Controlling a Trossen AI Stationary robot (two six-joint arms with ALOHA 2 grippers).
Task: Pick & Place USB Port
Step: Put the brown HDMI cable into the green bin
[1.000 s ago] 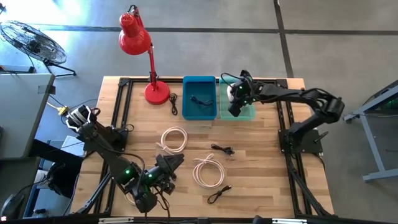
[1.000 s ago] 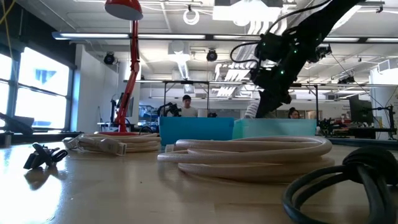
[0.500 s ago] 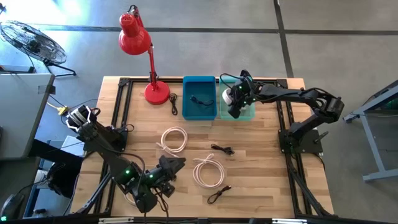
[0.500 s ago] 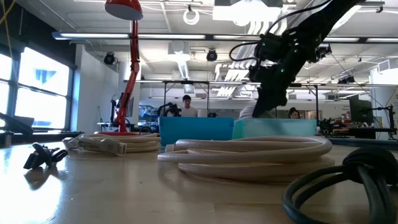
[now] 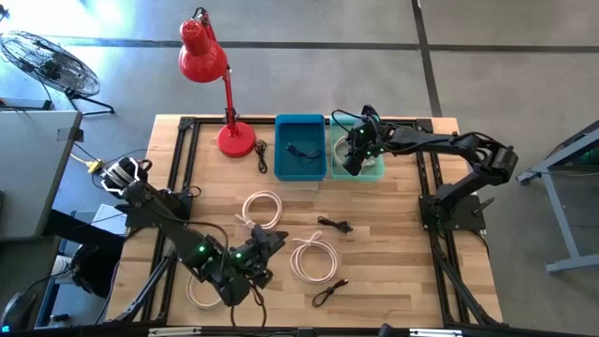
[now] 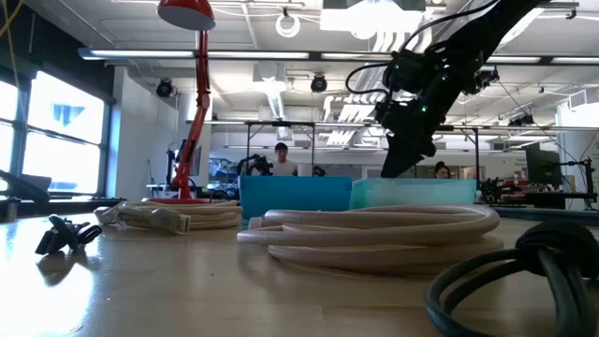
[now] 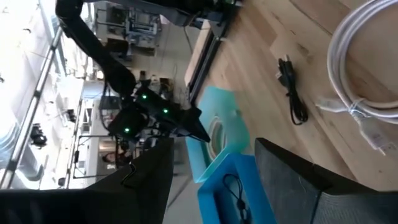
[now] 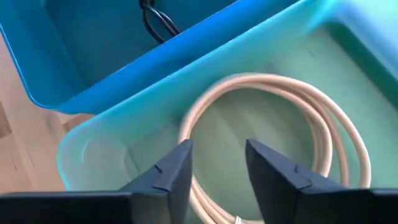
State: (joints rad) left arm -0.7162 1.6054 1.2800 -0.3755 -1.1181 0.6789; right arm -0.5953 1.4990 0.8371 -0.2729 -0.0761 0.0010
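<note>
While the right gripper (image 5: 353,155) hangs above the teal bin (image 5: 374,171), fingers parted and empty, we see the white coiled cable (image 8: 267,130) now lying inside that bin, released since the earlier frame. We note the left gripper (image 5: 265,245), open, has advanced toward the white cable coil (image 5: 316,259) on the table (image 5: 393,243).

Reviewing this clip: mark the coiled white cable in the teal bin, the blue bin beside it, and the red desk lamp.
coiled white cable (image 8: 339,134), right wrist view, on the coil's outer loop.
blue bin (image 5: 299,170), high view, on its near rim.
red desk lamp (image 5: 198,45), high view, on the shade.
</note>
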